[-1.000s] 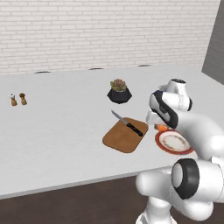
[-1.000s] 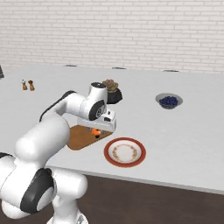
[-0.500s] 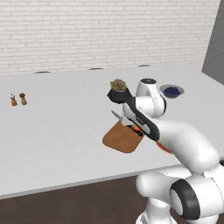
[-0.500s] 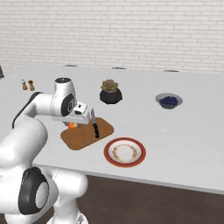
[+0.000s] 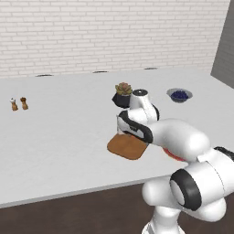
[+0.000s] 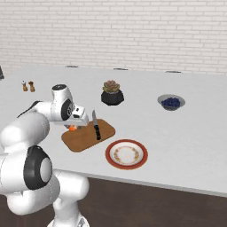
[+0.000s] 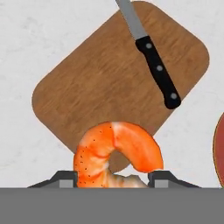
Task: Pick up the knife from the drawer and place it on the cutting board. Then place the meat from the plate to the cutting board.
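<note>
Gripper [image 7: 113, 183] of mine was clamped on the shrimp [image 7: 117, 153], with the cutting board [image 7: 87, 94] just below and the knife [image 7: 151, 59] farther ahead; best lower before letting go.

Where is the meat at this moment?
The meat is held between the tool's fingers above the near edge of the cutting board; in the right base view it is left of the knife.

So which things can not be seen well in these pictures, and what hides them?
- Left base view: the white arm hides the far part of the brown wooden cutting board, with the knife and tool.
- Hand view: the right edge cuts the red-rimmed round plate.
- Right base view: the orange curled meat is small, half behind the tool.
</note>
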Controlling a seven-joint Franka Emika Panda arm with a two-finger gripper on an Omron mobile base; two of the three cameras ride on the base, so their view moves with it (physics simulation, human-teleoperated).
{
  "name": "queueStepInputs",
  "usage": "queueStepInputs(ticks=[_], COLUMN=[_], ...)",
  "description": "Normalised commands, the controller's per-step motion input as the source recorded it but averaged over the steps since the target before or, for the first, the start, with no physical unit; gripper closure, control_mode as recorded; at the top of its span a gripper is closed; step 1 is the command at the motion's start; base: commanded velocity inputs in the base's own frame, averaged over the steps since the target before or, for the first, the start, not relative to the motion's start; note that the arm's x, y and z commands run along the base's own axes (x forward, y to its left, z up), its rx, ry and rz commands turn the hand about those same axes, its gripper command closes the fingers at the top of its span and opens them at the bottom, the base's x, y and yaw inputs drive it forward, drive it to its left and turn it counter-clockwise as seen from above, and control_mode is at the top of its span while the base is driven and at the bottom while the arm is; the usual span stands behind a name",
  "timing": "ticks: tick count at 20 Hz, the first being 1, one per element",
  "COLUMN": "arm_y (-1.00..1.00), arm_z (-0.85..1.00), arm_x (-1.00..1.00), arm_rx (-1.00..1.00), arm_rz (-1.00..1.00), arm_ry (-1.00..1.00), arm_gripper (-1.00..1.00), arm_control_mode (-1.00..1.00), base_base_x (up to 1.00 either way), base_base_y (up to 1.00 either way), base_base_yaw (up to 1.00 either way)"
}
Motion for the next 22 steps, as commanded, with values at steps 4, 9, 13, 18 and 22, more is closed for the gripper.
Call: queueStepInputs(ticks=[4,9,13,18,22], arm_y=[0.06,0.01,0.0,0.0,0.0], arm_z=[-0.66,-0.47,-0.39,-0.33,-0.21], arm_x=[0.26,0.1,0.09,0.15,0.28], arm_rx=[0.0,0.0,0.0,0.0,0.0], arm_rz=[0.0,0.0,0.0,0.0,0.0], arm_ry=[0.0,0.0,0.0,-0.01,-0.05], arm_gripper=[1.0,1.0,1.0,1.0,1.0], arm_control_mode=[-1.0,-1.0,-1.0,-1.0,-1.0], base_base_x=[0.0,0.0,0.0,0.0,0.0], base_base_y=[0.0,0.0,0.0,0.0,0.0], base_base_yaw=[0.0,0.0,0.0,0.0,0.0])
